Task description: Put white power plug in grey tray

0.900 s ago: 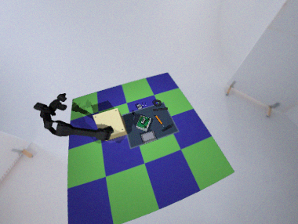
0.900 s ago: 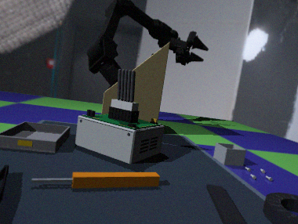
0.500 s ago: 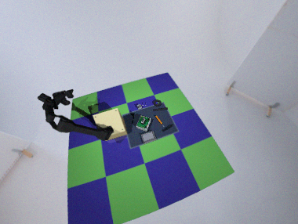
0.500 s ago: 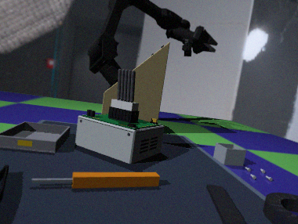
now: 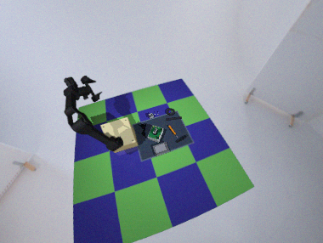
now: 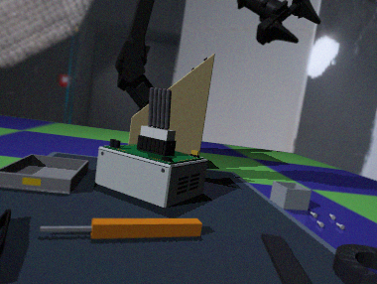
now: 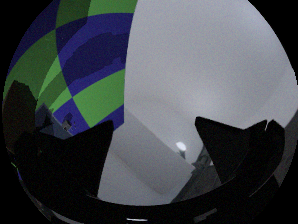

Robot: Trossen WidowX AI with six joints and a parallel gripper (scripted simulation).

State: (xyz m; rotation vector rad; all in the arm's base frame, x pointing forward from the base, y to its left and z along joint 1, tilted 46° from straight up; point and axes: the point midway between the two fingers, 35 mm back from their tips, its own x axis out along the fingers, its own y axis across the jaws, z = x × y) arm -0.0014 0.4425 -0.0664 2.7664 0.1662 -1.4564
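Jaws (image 5: 99, 89) (image 6: 294, 24) spread nearly full, holding nothing, well off board. White plug (image 6: 158, 132) upright in black socket (image 6: 156, 146). Straight pull may drag board (image 6: 186, 159) along; hard rocking may bend socket. Grey tray (image 5: 161, 149) (image 6: 56, 188) waits, nothing inside.

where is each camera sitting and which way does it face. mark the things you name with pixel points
Top: high overhead, looking down on the checkered floor, the circuit board (image 5: 156, 132) and grey tray (image 5: 161, 148) (image 6: 37, 183); most of the arm and its open gripper (image 5: 91, 88) (image 6: 294, 22) (image 7: 156, 123) show.
Exterior: low at the dark mat's edge, facing across the orange screwdriver (image 5: 172, 130) (image 6: 146, 228) to the white power plug (image 6: 158, 132); parts of arm and gripper show.
Wrist: on the gripper, looking out past both fingers at floor and pale wall.
Top and exterior share the tray and screwdriver.
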